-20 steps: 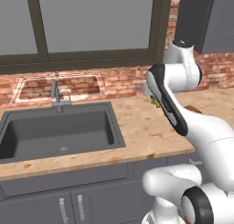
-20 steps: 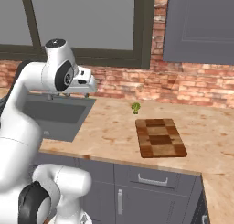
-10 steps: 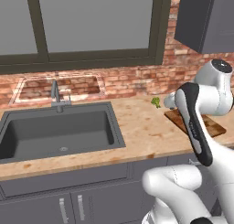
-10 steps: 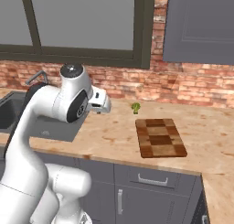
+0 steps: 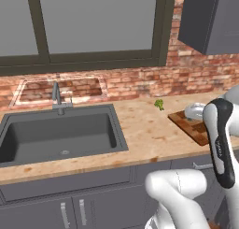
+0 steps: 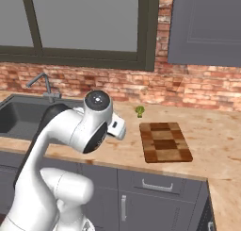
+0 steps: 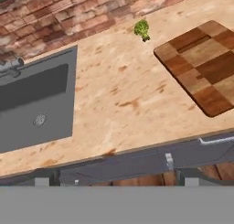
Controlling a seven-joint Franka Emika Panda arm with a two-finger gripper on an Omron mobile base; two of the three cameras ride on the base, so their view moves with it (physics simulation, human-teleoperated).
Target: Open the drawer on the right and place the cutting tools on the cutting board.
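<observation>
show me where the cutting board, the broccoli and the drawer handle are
cutting board [image 6: 164, 141]: right base view, centre of its checkered top.
broccoli [image 6: 140, 111]: right base view, on the green floret head.
drawer handle [image 6: 155, 186]: right base view, middle of the silver bar, on the closed drawer front under the board.

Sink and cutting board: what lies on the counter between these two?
Mostly bare counter. The hand view shows nothing between the sink and the board; the small broccoli sits off that line, nearer the brick wall.

Broccoli [image 6: 140, 111] just beside bare cutting board [image 6: 164, 141]
</observation>
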